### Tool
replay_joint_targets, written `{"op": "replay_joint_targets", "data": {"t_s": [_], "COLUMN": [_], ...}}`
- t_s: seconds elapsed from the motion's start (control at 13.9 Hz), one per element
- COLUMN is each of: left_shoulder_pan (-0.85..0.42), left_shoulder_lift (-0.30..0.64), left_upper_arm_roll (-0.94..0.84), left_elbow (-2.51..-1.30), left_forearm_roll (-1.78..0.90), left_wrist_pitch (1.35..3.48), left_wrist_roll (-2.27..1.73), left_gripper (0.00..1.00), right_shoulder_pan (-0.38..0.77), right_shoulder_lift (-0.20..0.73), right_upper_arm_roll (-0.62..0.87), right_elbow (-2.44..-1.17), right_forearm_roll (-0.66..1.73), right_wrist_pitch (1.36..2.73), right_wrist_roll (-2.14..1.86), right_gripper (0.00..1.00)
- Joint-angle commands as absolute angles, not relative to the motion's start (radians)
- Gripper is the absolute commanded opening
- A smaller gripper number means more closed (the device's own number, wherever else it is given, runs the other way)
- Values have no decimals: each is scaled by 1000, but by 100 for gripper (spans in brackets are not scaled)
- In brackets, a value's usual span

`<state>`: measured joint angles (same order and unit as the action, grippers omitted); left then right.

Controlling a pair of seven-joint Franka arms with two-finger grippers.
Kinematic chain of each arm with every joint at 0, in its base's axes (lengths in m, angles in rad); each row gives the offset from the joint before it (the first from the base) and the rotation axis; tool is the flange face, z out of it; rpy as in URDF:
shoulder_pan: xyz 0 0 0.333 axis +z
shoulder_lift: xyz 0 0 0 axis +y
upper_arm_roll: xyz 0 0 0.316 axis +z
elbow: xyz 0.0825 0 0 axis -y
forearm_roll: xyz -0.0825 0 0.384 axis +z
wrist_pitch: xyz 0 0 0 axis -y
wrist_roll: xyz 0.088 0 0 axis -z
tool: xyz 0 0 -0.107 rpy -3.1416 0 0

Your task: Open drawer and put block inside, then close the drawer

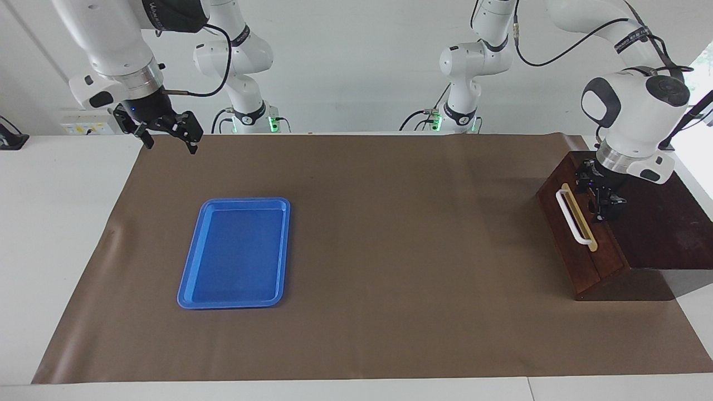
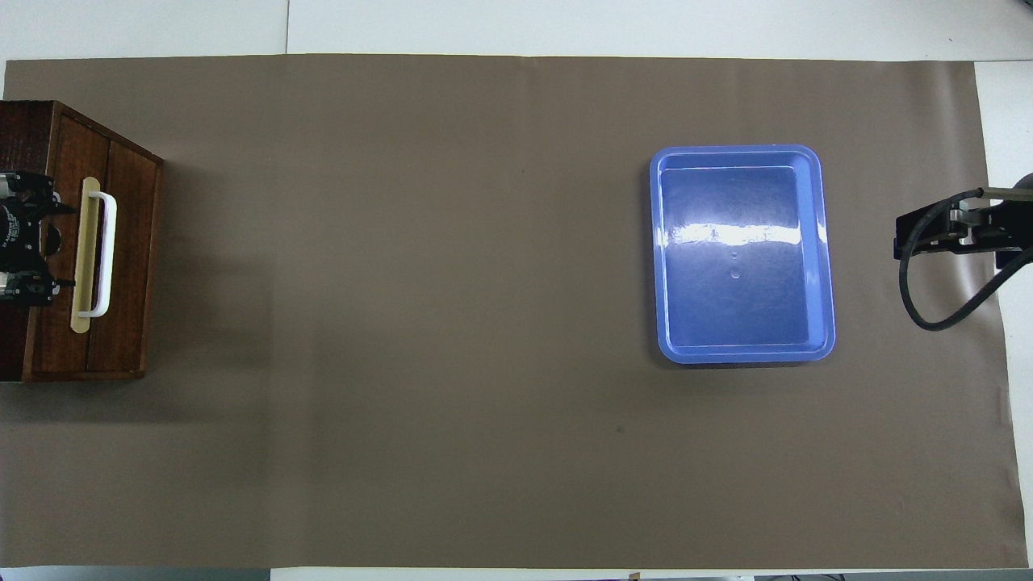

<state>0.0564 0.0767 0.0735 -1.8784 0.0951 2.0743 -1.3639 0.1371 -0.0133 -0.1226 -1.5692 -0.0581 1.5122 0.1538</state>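
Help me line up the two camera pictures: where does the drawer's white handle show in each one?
Facing view: the white handle sits on the drawer front at the picture's right edge, just under the left gripper.
Overhead view: the white handle is at the picture's left edge, again beside the left gripper.
Shared landmark: the blue tray, toward the right arm's end of the table.
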Motion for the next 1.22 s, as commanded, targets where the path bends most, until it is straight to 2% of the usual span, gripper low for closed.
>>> {"op": "replay_joint_targets", "data": {"t_s": [0.0,0.36,0.72,1.08,1.15], "left_shoulder_pan": [43,12,-23,-21,-21], "left_shoulder_lift": [31,-9,-98,-69,-37], "left_upper_arm_roll": [68,45,54,38,38], "left_elbow": [-1867,-1787,-1795,-1775,-1743], "left_forearm_roll": [103,101,61,-20,-18], "left_wrist_pitch": [1996,1752,1594,1594,1586], "left_wrist_roll": [-1191,-748,-461,-206,-158], "left_gripper": [100,100,100,100,100], "right_shoulder_pan": [129,129,126,127,127], "right_shoulder_lift": [-37,-37,-37,-35,-35], "right_upper_arm_roll": [-118,-118,-121,-121,-121], "right_elbow": [-1594,-1594,-1594,-1594,-1594], "right_forearm_roll": [-66,-66,-64,-64,-64], "right_wrist_pitch": [1511,1511,1511,1511,1511], "right_wrist_roll": [141,141,138,138,138], "right_gripper": [100,100,100,100,100]}}
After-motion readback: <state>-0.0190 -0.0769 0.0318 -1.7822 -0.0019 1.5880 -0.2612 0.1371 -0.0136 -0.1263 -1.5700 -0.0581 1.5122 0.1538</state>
